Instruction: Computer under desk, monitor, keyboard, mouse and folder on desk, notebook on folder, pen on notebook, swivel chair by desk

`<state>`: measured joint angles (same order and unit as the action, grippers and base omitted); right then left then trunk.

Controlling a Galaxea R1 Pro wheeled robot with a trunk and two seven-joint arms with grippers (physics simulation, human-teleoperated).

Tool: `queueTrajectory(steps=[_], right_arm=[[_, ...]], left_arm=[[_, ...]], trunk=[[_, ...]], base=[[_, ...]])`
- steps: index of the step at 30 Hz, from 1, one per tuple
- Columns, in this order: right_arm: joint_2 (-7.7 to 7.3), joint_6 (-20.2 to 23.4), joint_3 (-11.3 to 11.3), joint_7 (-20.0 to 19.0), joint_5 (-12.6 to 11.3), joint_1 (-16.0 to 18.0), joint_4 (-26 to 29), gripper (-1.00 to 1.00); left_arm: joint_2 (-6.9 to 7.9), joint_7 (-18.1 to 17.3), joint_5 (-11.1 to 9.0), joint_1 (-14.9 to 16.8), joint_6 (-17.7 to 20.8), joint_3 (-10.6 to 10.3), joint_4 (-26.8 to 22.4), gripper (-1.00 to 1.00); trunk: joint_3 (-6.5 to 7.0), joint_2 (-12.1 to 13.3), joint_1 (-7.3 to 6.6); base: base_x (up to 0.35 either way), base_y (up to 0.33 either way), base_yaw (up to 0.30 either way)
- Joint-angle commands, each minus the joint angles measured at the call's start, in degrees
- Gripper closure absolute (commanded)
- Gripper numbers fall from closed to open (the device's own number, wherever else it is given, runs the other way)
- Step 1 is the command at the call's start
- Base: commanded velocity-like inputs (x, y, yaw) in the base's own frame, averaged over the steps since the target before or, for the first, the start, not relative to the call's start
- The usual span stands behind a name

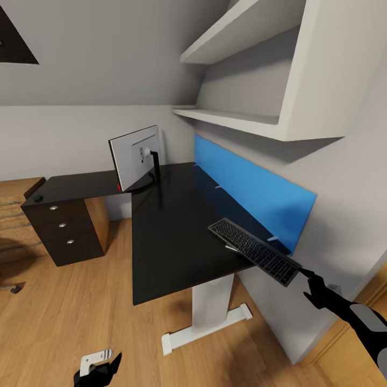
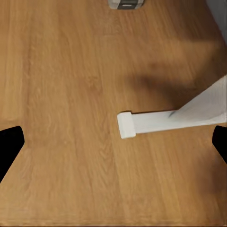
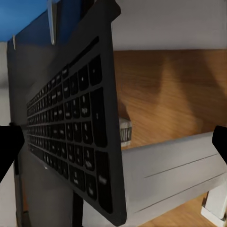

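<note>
Right hand open around keyboard end; stiff, light, long lever, likely droops over tabletop

— Any writing you can actually read here?

— None. The keyboard has pale marks on its black keys in the right wrist view, but they are too small and blurred to make out as letters or numbers.

— And the same keyboard at the lower right of the head view?

— Just rows of dark keys; nothing legible.

— The monitor near the centre of the head view?

— Its light grey back faces the camera, with no readable brand or label. There is a small red light at its lower corner, not a sign.
</note>
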<state>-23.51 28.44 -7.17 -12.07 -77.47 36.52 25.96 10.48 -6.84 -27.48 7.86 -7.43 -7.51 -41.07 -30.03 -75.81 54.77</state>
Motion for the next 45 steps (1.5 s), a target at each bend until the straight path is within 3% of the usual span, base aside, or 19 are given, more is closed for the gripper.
queueTrajectory(steps=[1,2,3,6,14,33,45], right_arm=[[0.03,0.39,-0.3,-0.06,-0.06,0.04,-0.01,-1.0],[0.03,0.39,-0.3,-0.06,-0.06,0.04,0.02,-1.0],[0.04,0.39,-0.3,-0.09,-0.06,0.04,0.05,-1.0],[0.04,0.47,-0.21,-1.33,-0.02,0.04,0.11,-1.0],[0.04,3.25,0.4,-6.56,0.26,0.04,0.14,-1.0],[0.04,4.01,0.49,-7.52,0.26,0.04,0.06,-1.0],[0.04,4.16,1.2,-8.43,0.29,0.04,0.13,-1.0]], left_arm=[[0.61,-0.78,-1.59,-0.44,1.2,-0.28,-1.09,-1.0],[2.16,-2.14,-4.16,-1.87,3.98,-0.3,-4.17,-1.0],[3.08,-2.69,-5.42,-2.77,5.06,-0.3,-5.8,-1.0],[4.2,-3.34,-6.89,-4.12,6.43,-0.34,-8.02,-1.0],[4.45,-3.59,-7.35,-4.73,7.18,-0.41,-8.89,-1.0],[4.38,-3.53,-7.27,-4.8,6.99,-0.49,-8.86,-1.0],[4.38,-3.53,-7.32,-4.82,7.15,-0.49,-8.69,-1.0]], trunk=[[-0.24,-0.45,0.22],[-0.42,-0.85,0.44],[-0.6,-1.25,0.66],[-1.14,-2.45,1.32],[-2.57,-5.66,3.08],[-5.98,-13.28,7.25],[-5.98,-13.28,7.25]], base=[[0.0,0.0,0.0],[0.0,0.0,0.0],[0.0,0.0,0.0],[0.0,0.0,0.0],[0.0,0.0,0.0],[0.0,0.0,0.0],[0.0,0.0,0.0]])
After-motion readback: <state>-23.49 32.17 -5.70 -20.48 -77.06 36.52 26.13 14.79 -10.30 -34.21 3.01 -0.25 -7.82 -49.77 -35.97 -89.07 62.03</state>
